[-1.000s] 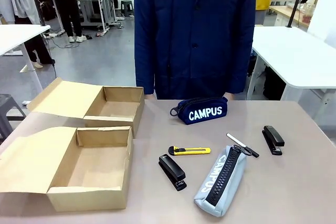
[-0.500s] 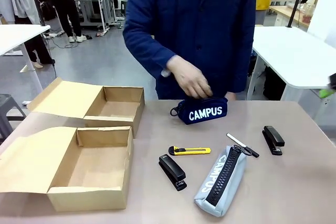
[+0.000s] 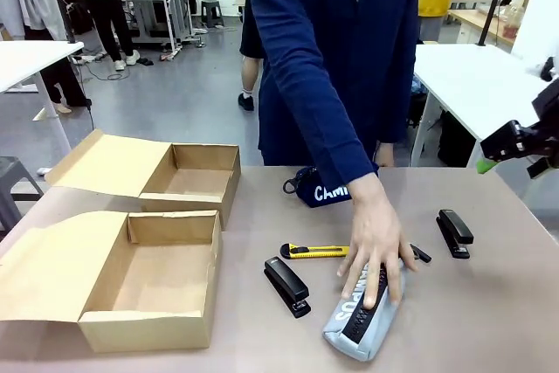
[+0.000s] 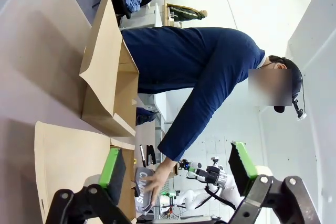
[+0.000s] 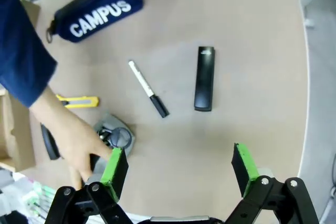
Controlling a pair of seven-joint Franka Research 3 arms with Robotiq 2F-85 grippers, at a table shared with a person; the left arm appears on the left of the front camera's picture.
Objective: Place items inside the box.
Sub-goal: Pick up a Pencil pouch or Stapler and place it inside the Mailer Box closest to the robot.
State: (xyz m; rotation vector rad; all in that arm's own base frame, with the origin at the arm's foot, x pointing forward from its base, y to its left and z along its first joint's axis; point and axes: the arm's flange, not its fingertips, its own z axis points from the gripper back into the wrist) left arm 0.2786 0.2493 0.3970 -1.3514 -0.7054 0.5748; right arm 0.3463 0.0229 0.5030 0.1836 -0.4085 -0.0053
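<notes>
Soft grey fabric pencil case with black zipper (image 3: 345,325) sits lower centre under person's hand (image 3: 376,246). Likely light and squashy, so grip across mid-body. Right gripper (image 5: 178,163) and left gripper (image 4: 176,163) gape wide, empty.

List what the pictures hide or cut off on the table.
- Front view: the person's sleeve covers the lettering past "CAM" on the navy pencil case.
- Front view: the person's hand hides the upper half of the grey pencil case and most of the pen.
- Right wrist view: that hand covers part of the near stapler.
</notes>
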